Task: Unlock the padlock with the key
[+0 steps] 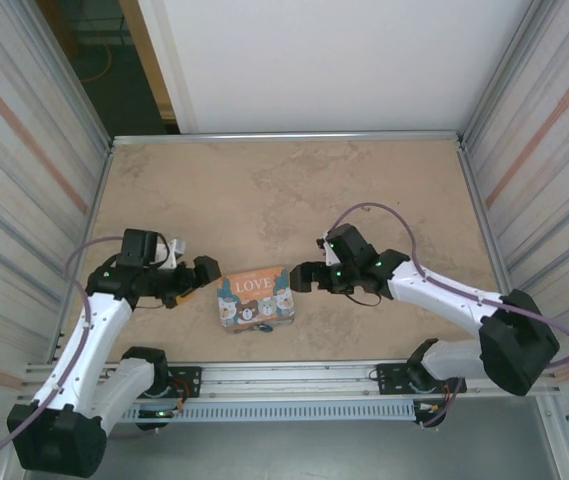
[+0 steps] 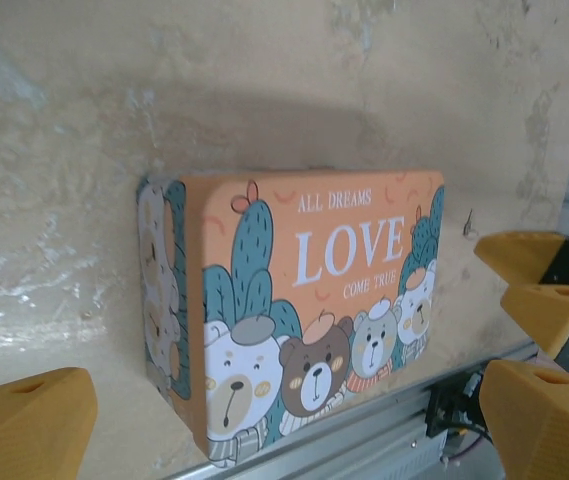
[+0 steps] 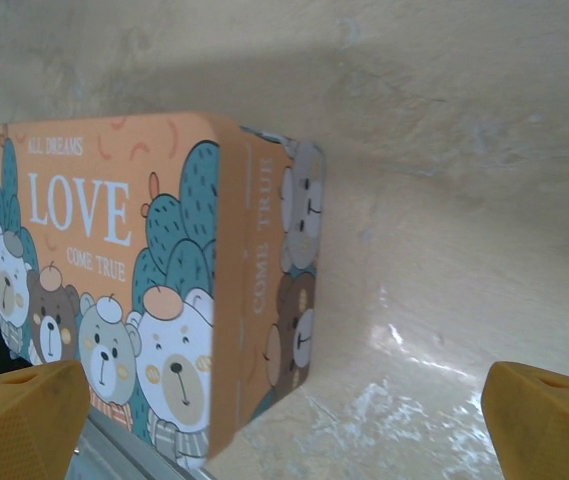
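The padlock and the key are at the tin's front edge. A rectangular orange "LOVE" tin (image 1: pixel 255 297) with cartoon bears lies flat near the table's front edge, between the two arms. My left gripper (image 1: pixel 202 280) sits just left of the tin, open, with nothing between its fingers. In the left wrist view the tin (image 2: pixel 314 300) lies ahead of the left gripper (image 2: pixel 289 400), whose orange fingers (image 2: pixel 29 420) are spread wide. My right gripper (image 1: pixel 309 262) is just right of the tin, open and empty. In the right wrist view the tin (image 3: pixel 114 280) stands left of centre, beyond the right gripper (image 3: pixel 286 400).
The beige table (image 1: pixel 284 190) is walled by corrugated panels on both sides. An aluminium rail (image 1: pixel 294 375) runs along the near edge, close in front of the tin. The right gripper's orange fingers (image 2: pixel 549 305) show at the right of the left wrist view.
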Controlling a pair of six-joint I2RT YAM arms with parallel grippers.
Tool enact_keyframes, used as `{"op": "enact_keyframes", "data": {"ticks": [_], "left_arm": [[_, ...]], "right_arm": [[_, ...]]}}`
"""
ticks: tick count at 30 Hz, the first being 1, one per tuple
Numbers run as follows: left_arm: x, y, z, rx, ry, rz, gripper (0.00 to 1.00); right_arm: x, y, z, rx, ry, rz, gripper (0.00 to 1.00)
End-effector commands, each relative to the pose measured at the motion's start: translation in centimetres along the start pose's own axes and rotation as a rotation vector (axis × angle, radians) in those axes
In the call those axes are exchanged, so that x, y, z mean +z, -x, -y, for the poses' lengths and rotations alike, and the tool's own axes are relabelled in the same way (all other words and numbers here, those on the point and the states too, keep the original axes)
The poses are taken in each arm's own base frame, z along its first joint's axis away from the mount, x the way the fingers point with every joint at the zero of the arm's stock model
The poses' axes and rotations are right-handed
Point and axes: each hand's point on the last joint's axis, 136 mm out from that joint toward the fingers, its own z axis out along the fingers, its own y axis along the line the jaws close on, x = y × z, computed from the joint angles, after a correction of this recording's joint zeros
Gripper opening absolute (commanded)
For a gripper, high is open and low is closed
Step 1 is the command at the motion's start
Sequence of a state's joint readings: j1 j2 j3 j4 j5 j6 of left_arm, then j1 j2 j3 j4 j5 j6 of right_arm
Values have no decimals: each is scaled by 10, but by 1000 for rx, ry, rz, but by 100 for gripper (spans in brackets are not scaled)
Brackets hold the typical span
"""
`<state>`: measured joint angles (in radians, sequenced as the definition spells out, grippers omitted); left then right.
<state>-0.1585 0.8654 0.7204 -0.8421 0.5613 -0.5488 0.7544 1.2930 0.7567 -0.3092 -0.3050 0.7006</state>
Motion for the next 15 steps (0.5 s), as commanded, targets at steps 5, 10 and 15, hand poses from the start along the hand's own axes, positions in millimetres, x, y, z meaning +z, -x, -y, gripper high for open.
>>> {"op": "enact_keyframes", "data": {"ticks": [5,10,15], "left_arm": [[22,-31,-4,-38,23,-135,99],[38,-40,-9,-57,25,-181,97],[52,-46,-10,-83,1,-226,91]], "right_arm": [[16,1,-25,-7,78,-43,99],[25,-4,-28,-5,99,-80,99],[35,-11,-30,11,104,-145,98]]}}
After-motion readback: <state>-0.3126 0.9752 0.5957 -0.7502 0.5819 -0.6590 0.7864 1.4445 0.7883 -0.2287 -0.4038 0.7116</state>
